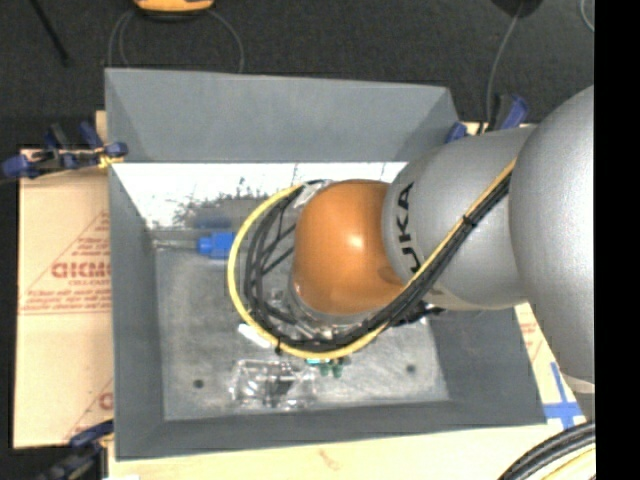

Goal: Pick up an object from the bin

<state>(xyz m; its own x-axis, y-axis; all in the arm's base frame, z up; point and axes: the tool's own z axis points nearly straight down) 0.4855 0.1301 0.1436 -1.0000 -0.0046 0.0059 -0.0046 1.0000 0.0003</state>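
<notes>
Grey bin [190, 343]: arm [480, 228] beside clear wrapper [265, 381]

One clear tube with a blue cap [203, 241], one crumpled clear plastic piece [262, 382], one small green bit [331, 368]

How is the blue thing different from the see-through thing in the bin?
The blue thing is solid blue; the see-through thing is clear, with dark bits in it. The blue thing lies at the floor's upper left; the see-through thing lies near the lower edge, just below the arm's orange cover. Both rest on the floor of the bin.
</notes>
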